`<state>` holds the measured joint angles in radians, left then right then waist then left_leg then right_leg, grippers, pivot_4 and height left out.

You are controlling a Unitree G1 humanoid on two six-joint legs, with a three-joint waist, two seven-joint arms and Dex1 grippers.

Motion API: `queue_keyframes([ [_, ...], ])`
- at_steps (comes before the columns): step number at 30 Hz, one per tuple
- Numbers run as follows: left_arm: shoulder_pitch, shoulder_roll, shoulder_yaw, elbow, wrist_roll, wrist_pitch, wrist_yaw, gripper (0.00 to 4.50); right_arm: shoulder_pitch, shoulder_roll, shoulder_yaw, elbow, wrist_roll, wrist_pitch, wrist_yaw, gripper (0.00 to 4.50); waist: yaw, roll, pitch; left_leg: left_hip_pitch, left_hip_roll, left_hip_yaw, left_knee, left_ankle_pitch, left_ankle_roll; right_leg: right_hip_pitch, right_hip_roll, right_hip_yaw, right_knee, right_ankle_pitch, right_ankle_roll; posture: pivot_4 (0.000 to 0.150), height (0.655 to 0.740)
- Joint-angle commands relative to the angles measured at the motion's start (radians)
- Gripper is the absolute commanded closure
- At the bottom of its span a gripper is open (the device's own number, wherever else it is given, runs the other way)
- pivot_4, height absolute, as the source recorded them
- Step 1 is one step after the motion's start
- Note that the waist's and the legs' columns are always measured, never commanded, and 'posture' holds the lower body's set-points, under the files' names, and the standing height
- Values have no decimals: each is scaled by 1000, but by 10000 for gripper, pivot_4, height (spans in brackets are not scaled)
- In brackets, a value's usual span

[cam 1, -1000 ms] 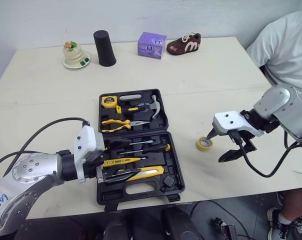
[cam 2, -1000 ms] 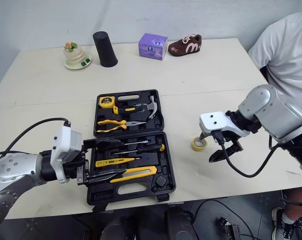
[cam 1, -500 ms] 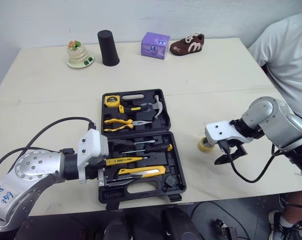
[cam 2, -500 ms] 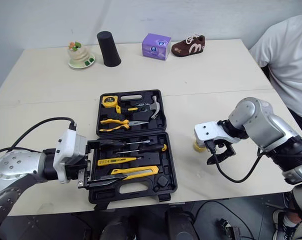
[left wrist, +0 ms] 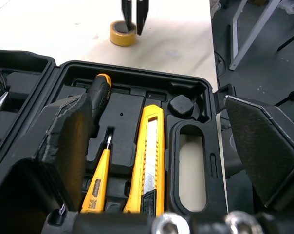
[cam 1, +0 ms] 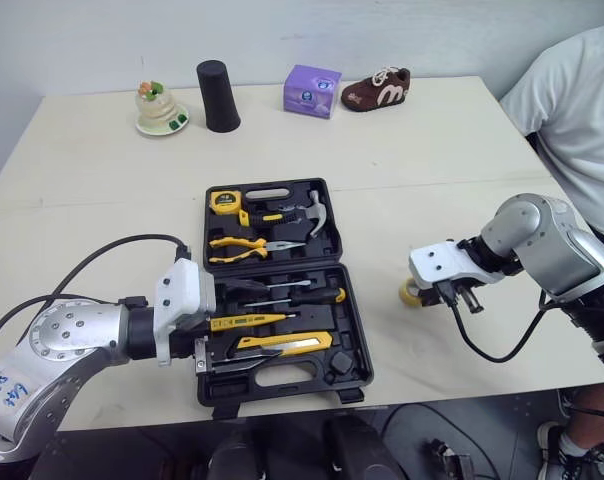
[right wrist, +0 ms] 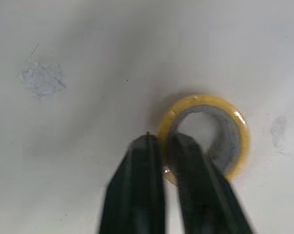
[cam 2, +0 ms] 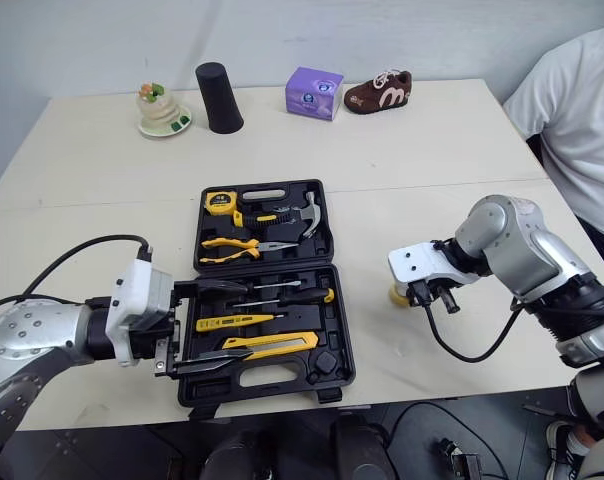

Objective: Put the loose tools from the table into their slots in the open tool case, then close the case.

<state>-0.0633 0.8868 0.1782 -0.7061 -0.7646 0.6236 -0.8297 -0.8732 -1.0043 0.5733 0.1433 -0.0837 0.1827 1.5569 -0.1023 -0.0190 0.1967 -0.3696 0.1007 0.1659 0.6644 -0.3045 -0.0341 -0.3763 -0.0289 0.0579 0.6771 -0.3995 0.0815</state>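
- Tool case (cam 1: 282, 290): lies open and flat in the middle of the bench (cam 1: 432, 170). Both halves face up, so every slot can be loaded from above. Not yet closed.
- Left gripper (cam 1: 220, 325): at the case's left edge, fingers (left wrist: 64, 146) wide apart over the near half, holding nothing. Judged to be standing by or ready to steady the case. Its body hides that edge, so I cannot tell whether it touches the case.
- Right gripper (right wrist: 164, 144): points down at the bench to the right of the case. Fingers nearly together, clamped on the wall of the tape roll (right wrist: 234, 141), one outside the ring and one inside. Judged a grip for lifting.
- Tape roll: lies flat on the bench, near the case but apart from it.
- Knife (left wrist: 152, 161): seated in its slot. Which recess takes the roll is hard to make out in the dark moulding.
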Motion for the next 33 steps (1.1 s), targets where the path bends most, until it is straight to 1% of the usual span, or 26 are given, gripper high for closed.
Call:
queue_keyframes([
  [1, 24, -31, 51, -8, -53, -20, -8, 0, -3, -42, -30, -25, 25, -71, 55, 44688, 0, 0, 0, 0, 0, 0, 0, 0, 0, 0, 0, 0, 0, 0, 0, 1500, 7400],
  [3, 56, -33, 59, 6, 16, -95, -48, 0, -24, -66, -19, -41, 65, -108, 58, 44688, 0, 0, 0, 0, 0, 0, 0, 0, 0, 0, 0, 0, 0, 0, 0, 1500, 7400],
  [5, 76, -39, 56, 28, 76, -173, -80, 0, -44, -78, -7, -72, 130, -99, 58, 44688, -4, 0, 0, 0, 0, 0, 0, 0, 0, 0, 0, 0, 0, 0, 0, 1500, 7400],
  [7, 110, -32, 64, 49, 108, -222, -123, 0, -66, -76, 3, -162, 231, -29, 58, 44688, -9, 0, 0, 0, 0, 0, 0, 0, 0, 0, 0, 0, 0, 0, 0, 1500, 7400],
  [9, 140, -20, 65, 63, 131, -254, -161, 0, -81, -71, 15, -216, 290, 12, 58, 44688, -11, 0, 0, 2, 0, 0, -1, 0, 0, 0, 1, 1, 1, 0, 0, 1500, 7400],
  [12, 232, -12, 85, 68, 131, -343, -289, 0, -82, -31, 35, -335, 512, 158, 58, 44688, -12, 0, 0, 1, 1, -2, -2, -1, -1, 0, 1, 1, 0, 0, -1, 1500, 7400],
  [15, 260, -33, 105, 70, 122, -351, -270, 0, -88, -3, 112, -351, 482, 86, 58, 44688, -7, 0, 0, 0, 1, -5, -1, -2, -1, 0, 1, 0, -1, 0, -1, 1500, 7400],
  [17, 277, -35, 110, 66, 129, -350, -263, 0, -102, 27, 139, -353, 479, 84, 58, 44688, -4, 0, 0, 0, 0, -6, 1, -2, 0, 0, 0, 0, 0, 0, -1, 1500, 7400],
  [21, 378, -63, 129, 24, 133, -343, -229, 0, -105, 97, 219, -363, 424, 72, 58, 44688, -8, -1, -1, 0, -1, -5, 1, -4, 2, 1, -2, 0, 0, 0, -1, 1500, 7400],
  [25, 452, -80, 156, -4, 137, -347, -208, 0, -114, 97, 280, -340, 365, 37, 58, 44688, -9, -2, -1, 0, 0, -5, 1, -4, 1, 0, -2, 0, -1, 0, -1, 1500, 7400],
  [27, 465, -80, 164, -8, 144, -346, -198, 0, -127, 81, 313, -330, 345, 11, 58, 44688, -9, -2, -1, 0, 0, -5, 1, -4, 1, 0, -2, 0, -1, 0, -2, 1500, 7400],
  [33, 451, -75, 166, -6, 146, -337, -176, 0, -116, 112, 300, -309, 308, 5, 58, 44688, -5, -3, -2, 1, -1, -5, 2, -5, 2, 1, -3, -1, 0, 0, -1, 1500, 7400],
])
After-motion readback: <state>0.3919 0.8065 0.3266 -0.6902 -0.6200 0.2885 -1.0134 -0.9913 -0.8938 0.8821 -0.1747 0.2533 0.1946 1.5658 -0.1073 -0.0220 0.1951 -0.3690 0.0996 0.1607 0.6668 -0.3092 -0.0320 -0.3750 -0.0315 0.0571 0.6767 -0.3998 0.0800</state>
